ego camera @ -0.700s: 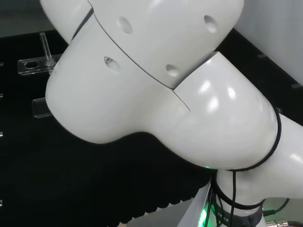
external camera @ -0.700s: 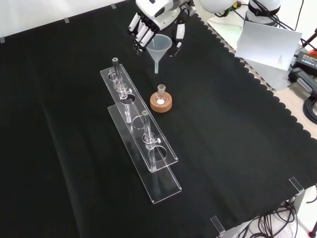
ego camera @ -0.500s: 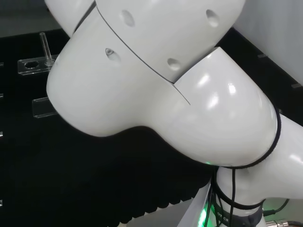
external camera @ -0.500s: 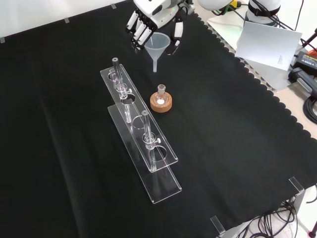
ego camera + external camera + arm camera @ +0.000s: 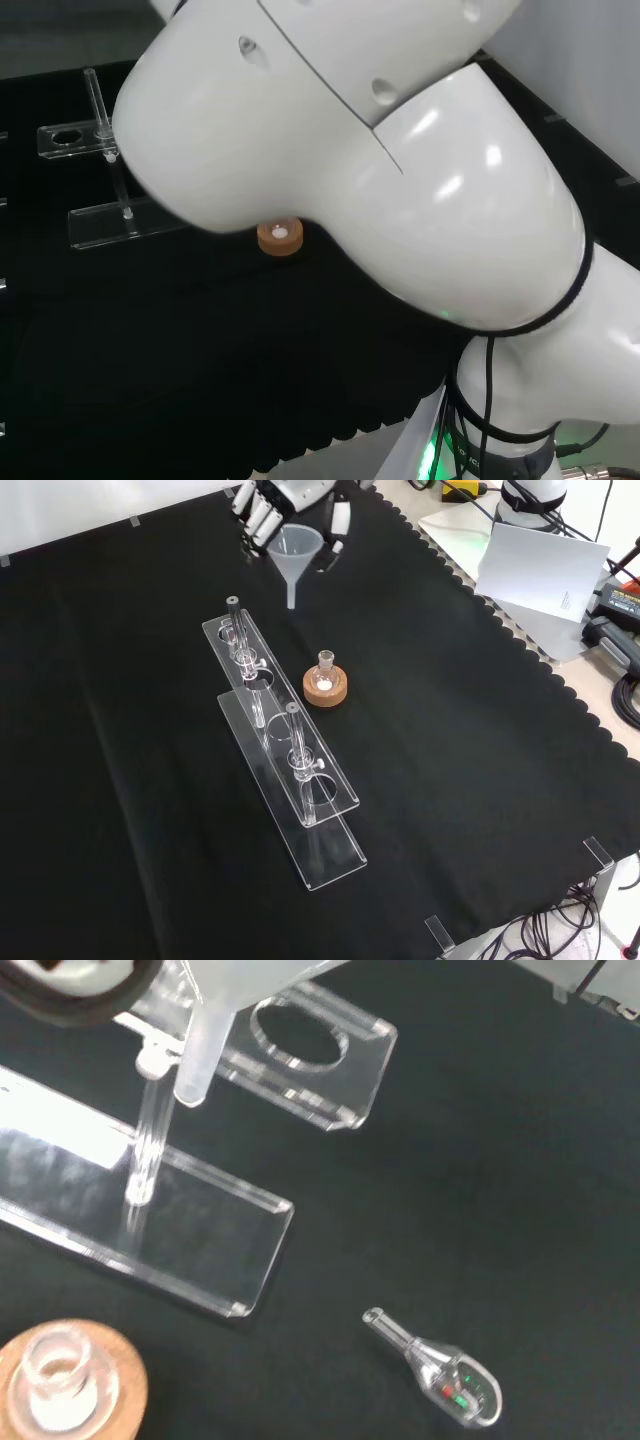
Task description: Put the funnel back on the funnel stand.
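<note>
Hand carrying the funnel above the counter

The black and white hand (image 5: 285, 502), fingers curled round the rim, holds the translucent white plastic funnel (image 5: 294, 552) upright in the air, spout down, just beyond the far end of the clear acrylic funnel stand (image 5: 283, 742).

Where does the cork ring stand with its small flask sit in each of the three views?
Head view: cork ring stand at centre, just under the arm's white link.
Front view: mid-cloth, right of the clear funnel stand.
Wrist view: corner of the picture.
Shared landmark: the funnel stand.
</note>
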